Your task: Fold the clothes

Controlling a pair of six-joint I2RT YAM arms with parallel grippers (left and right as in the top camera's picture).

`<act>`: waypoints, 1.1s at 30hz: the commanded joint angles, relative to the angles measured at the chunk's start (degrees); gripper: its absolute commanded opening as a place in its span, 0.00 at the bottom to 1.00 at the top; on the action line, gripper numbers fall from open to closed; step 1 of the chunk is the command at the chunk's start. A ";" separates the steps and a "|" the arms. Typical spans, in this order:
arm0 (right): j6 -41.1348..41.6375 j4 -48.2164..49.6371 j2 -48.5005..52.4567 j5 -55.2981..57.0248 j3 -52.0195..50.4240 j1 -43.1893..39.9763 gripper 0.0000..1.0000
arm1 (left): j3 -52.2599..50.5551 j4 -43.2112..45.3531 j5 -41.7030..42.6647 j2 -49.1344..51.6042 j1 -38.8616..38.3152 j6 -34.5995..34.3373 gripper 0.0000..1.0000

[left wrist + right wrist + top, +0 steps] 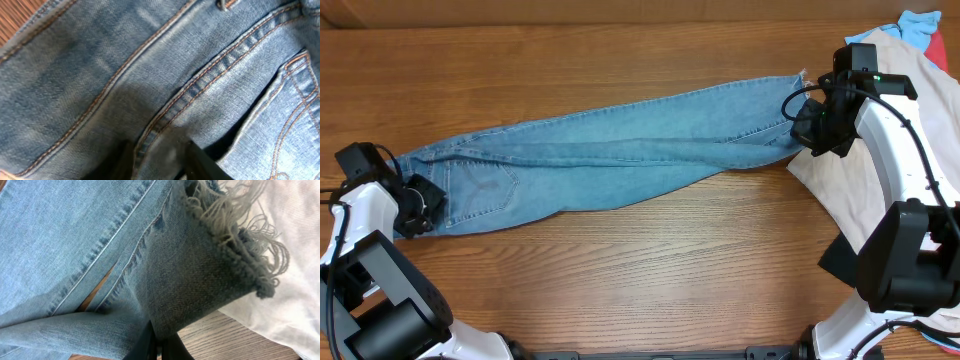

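Clamping the jeans (620, 155) hem, the right gripper (162, 347) sits closed; the left gripper (423, 203), I cannot tell. Frayed threads could slip.

The left gripper (420, 205) sits low at the waist end of the long light blue denim jeans (620, 150), its dark fingers (200, 160) parted over the cloth. The right gripper (807, 122) is at the frayed hem end, its jaws nearly together, clamping the cloth. The white left arm (365, 212) and the white right arm (885, 130) bend in from the near side of the jeans.
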 commanded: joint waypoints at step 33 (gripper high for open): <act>-0.20 -1.25 0.07 0.13 1.44 -0.04 0.05 | -1.66 -0.31 1.51 0.15 -0.15 1.60 0.73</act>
